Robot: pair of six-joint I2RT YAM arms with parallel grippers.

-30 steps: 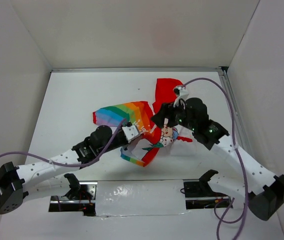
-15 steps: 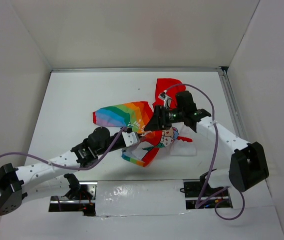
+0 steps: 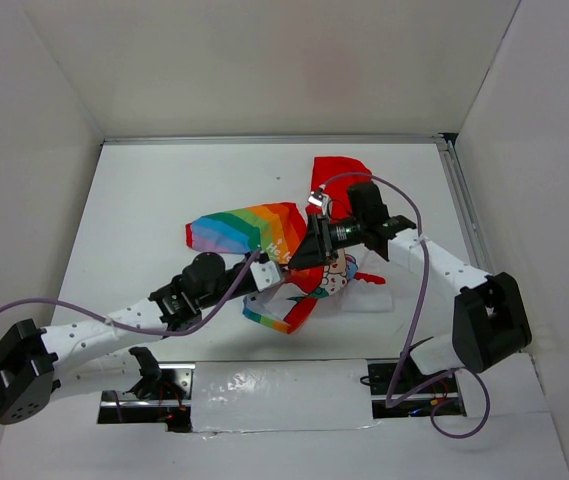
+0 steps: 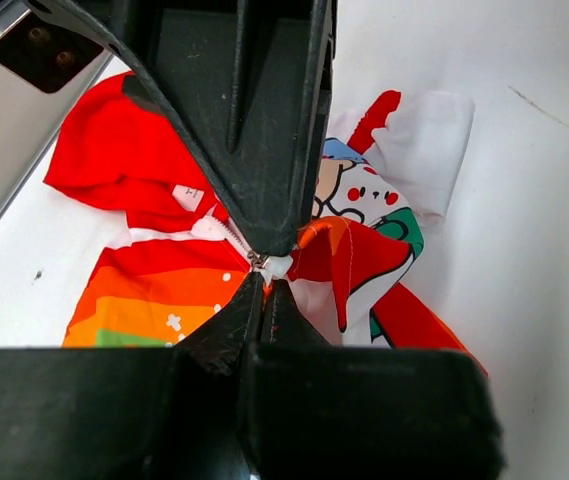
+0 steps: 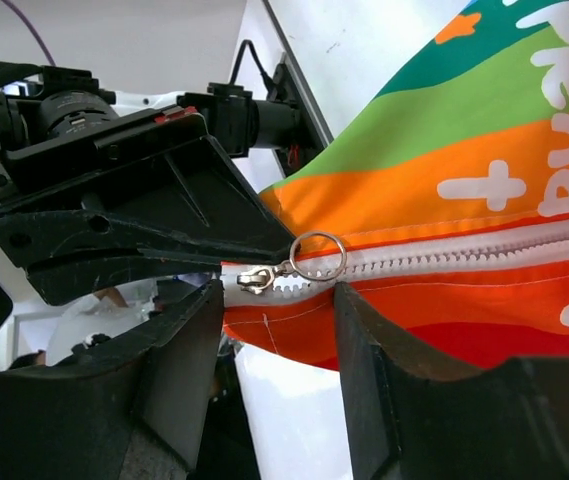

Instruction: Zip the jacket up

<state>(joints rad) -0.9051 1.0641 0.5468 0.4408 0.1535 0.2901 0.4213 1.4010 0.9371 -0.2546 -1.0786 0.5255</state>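
Red hood (image 3: 336, 175) fabric points toward the far right corner of the bench (image 3: 144, 200). The rest of the jacket (image 3: 254, 228) lies crumpled around mid-bench, a little nearer the right edge than the left. Its rainbow-striped panel spreads toward the left edge, and the white panel with the cartoon figure (image 4: 349, 190) lies on the right-edge side. One striped fold trails toward the near edge.

You have both arms meeting over the middle of the garment. Your left gripper (image 4: 264, 295) comes in from the near left corner with its jaws pressed together, pinching the white tape at the end of the zip. In the left wrist view its fingertips come to a point right at the fabric, with only a hairline slit between them.

Your right gripper (image 5: 277, 295) reaches in from the right edge, nose to nose with the left one. Its jaws stand apart and clamp nothing, and orange cloth and the white zip teeth (image 5: 444, 262) show in the gap. The metal slider (image 5: 260, 278) sits just past its fingertips, in line with the gap and right against the left gripper's tip. A round pull ring (image 5: 316, 257) hangs from the slider. White lettering (image 5: 564, 190) runs across the green and orange stripes beside the zip.
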